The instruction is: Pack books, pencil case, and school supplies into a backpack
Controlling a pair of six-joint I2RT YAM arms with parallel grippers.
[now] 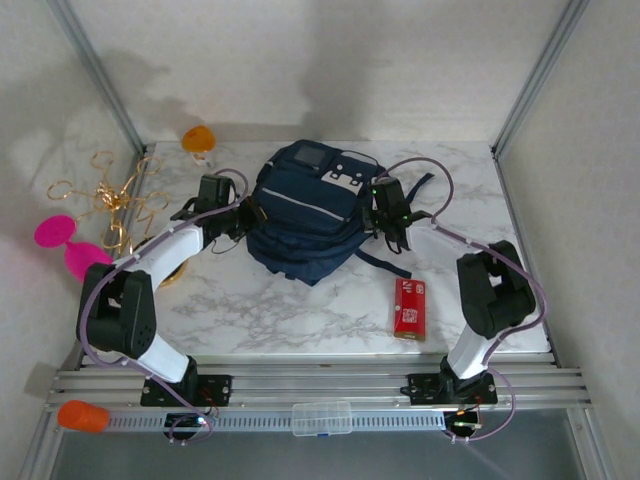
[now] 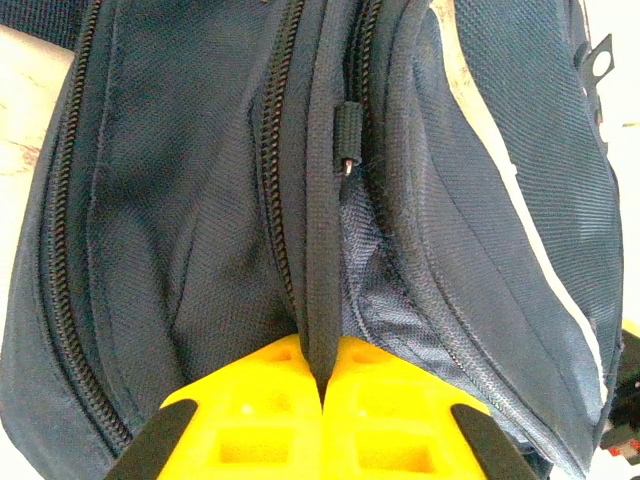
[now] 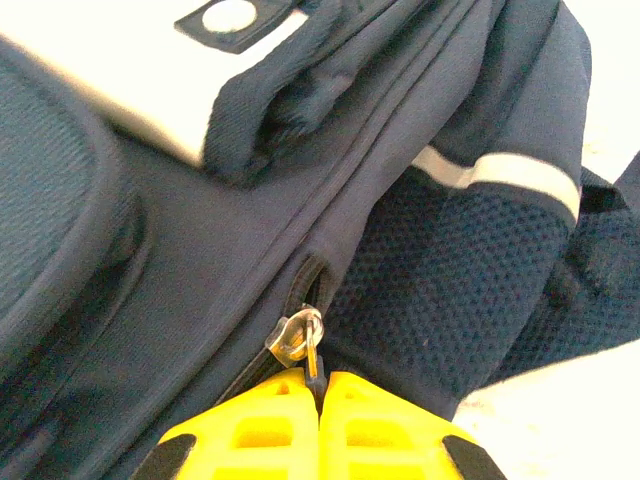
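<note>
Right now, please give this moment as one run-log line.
left gripper: shut on backpack fold | right gripper: shut on zipper pull | red box: on table, right of backpack

We saw the navy blue cloth backpack (image 1: 305,215) as coarse, matt woven fabric, with an open mesh panel (image 3: 450,290). Its silver metal zip pull (image 3: 297,338) shone. The left gripper (image 2: 323,360) and right gripper (image 3: 320,385) were smooth yellow plastic. The white marbled table (image 1: 280,310) looked smooth and faintly glossy.
</note>
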